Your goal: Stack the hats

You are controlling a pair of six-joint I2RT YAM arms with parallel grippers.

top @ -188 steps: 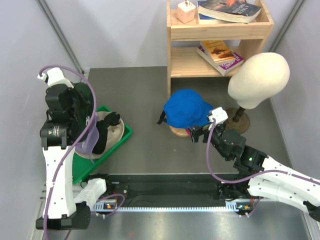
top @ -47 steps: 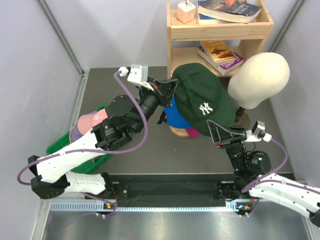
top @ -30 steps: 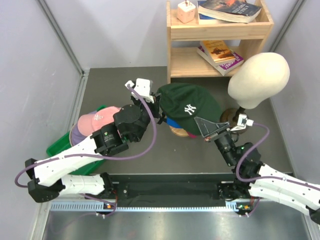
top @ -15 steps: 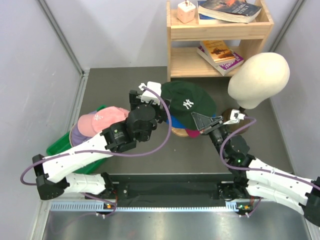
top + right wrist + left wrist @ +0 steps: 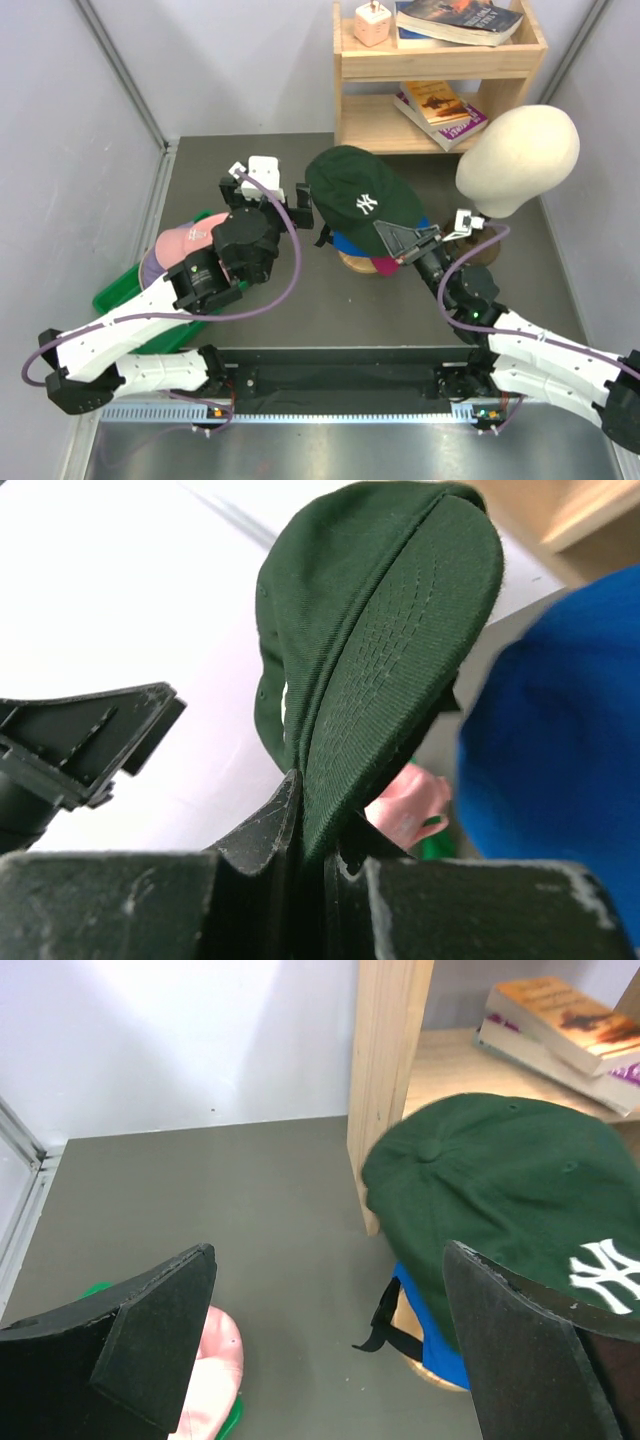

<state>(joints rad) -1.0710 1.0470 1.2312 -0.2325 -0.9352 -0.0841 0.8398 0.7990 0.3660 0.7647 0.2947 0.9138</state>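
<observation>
Brim of green cap [image 5: 360,195] sits pinched in right gripper [image 5: 315,820], crown over blue cap [image 5: 428,1340]; left gripper [image 5: 328,1260] gapes wide and empty just beside it.

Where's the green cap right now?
Top view, mid-table: the green cap is over the blue cap, before the wooden shelf, left of the mannequin head, brim pinched by the right gripper.

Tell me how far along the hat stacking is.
Not done yet: the dark green cap is held above the blue cap. In hand: the right gripper pinches its brim; the left gripper is open. Left: the pink cap and lavender cap lie in the green tray.
</observation>
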